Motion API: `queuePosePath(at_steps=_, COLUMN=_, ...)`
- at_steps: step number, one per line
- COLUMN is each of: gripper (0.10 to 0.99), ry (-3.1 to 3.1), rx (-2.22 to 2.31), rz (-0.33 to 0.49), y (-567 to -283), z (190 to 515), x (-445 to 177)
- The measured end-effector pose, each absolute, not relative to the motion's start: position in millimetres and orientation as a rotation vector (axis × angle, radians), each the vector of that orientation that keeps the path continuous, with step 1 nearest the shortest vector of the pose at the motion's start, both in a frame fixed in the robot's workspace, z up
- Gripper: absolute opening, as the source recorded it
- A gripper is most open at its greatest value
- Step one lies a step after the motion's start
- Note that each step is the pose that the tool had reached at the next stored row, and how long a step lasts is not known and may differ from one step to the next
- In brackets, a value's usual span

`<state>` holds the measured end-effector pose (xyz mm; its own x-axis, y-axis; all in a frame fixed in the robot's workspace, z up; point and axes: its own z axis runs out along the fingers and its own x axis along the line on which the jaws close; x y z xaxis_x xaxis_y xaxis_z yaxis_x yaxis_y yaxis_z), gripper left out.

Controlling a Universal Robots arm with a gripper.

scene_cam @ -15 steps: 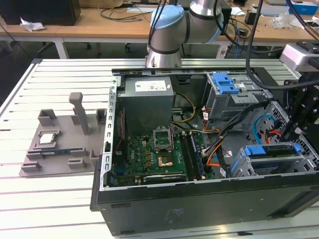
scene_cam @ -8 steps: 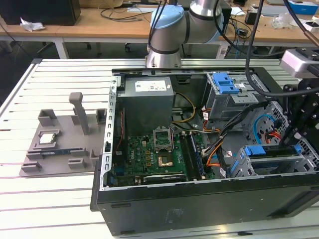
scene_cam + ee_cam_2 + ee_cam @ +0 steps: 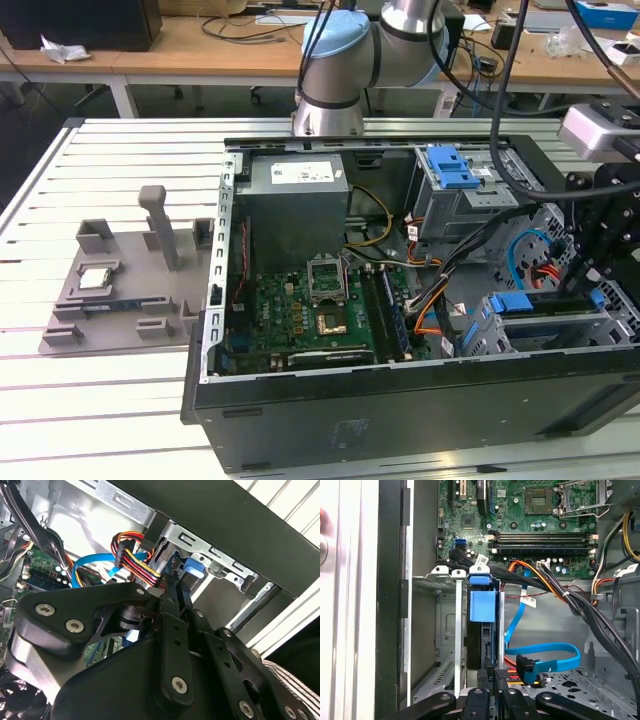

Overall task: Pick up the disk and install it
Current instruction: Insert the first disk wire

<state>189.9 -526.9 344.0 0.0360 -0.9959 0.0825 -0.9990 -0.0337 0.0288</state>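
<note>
The disk [image 3: 550,312] sits on edge in the metal drive cage at the exterior view's right end of the open computer case. Its blue carrier tab [image 3: 482,605] faces the motherboard, and that tab [image 3: 192,569] shows in the first wrist view. My gripper [image 3: 590,275] hangs over the disk's end farthest from the motherboard. The gripper [image 3: 493,676] has its black fingers drawn close together at that end. In the second wrist view the gripper [image 3: 175,587] points down into the cage, with a small blue clip beside its fingertips. Whether the fingers pinch the carrier is hidden.
The case holds a grey power supply [image 3: 295,215], a green motherboard [image 3: 310,310] and an upper bay with a blue latch [image 3: 450,165]. Blue and orange cables [image 3: 545,655] lie beside the cage. A grey fixture plate [image 3: 130,290] lies on the table at the exterior view's left.
</note>
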Motion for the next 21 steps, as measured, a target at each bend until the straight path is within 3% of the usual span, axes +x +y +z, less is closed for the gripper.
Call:
queuePosePath(at_steps=16, gripper=0.176, ry=-2.13, rx=2.205, rz=0.056, y=-527.7, z=334.1, x=188.5)
queuePosePath(at_steps=18, gripper=0.302, ry=-2.129, rx=2.205, rz=0.058, y=-527.7, z=334.9, x=188.6)
queuePosePath(at_steps=21, gripper=0.302, ry=-2.129, rx=2.205, rz=0.058, y=-527.7, z=341.6, x=188.6)
